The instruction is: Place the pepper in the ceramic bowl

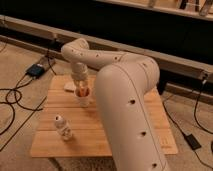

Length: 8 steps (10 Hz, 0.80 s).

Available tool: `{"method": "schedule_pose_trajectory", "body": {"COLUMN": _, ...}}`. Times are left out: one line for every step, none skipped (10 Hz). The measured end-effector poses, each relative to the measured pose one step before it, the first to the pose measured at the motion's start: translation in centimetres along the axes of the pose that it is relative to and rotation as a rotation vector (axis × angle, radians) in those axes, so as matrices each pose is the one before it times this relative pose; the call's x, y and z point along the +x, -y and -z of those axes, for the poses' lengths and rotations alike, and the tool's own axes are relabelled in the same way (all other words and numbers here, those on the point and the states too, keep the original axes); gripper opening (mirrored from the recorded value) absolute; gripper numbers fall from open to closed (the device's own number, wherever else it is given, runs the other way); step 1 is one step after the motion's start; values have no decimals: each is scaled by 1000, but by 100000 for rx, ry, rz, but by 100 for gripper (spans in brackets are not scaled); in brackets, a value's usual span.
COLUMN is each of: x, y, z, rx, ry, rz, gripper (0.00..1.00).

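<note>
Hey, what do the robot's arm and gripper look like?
The arm is cream-white, made of thick rounded tube-like segments with smooth curved joints. Small dark round holes dot its shell. No cables or markings show on it. The gripper looks pale too, and is narrower than the arm. It is over the cup toward the back of the table, a little left of centre.

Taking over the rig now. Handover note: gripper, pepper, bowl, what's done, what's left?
Gripper: low over the back-left part of the wooden table, directly above the pepper; can't tell whether it has a grip.
Pepper: red-orange, right under the gripper, at the mouth of a white cup.
Ceramic bowl: not visible; possibly hidden behind the arm.
Done: gripper is at the pepper.
Left: confirm the grip, locate the bowl, put the pepper in it.
</note>
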Motion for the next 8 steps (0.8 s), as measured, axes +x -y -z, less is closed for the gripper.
{"method": "schedule_pose_trajectory", "body": {"x": 9, "y": -12, "z": -44, "rx": -58, "ry": -121, "rz": -29, "gripper": 42}}
{"method": "schedule_pose_trajectory", "body": {"x": 28, "y": 22, "z": -63, "rx": -45, "ry": -218, "rz": -94, "gripper": 42}}
{"method": "schedule_pose_trajectory", "body": {"x": 49, "y": 36, "z": -91, "rx": 60, "ry": -257, "rz": -47, "gripper": 42}}
{"method": "schedule_pose_trajectory", "body": {"x": 13, "y": 23, "z": -33, "rx": -54, "ry": -156, "rz": -8, "gripper": 42}}
{"method": "schedule_pose_trajectory", "body": {"x": 12, "y": 13, "z": -60, "rx": -9, "ry": -129, "rz": 96, "gripper": 42}}
{"method": "schedule_pose_trajectory", "body": {"x": -15, "y": -27, "z": -32, "rx": -85, "ry": -85, "rz": 89, "gripper": 42}}
{"method": "schedule_pose_trajectory", "body": {"x": -5, "y": 0, "z": -41, "rx": 11, "ry": -91, "rz": 76, "gripper": 42}}
{"method": "schedule_pose_trajectory", "body": {"x": 14, "y": -2, "z": -18, "rx": 13, "ry": -137, "rz": 94, "gripper": 45}}
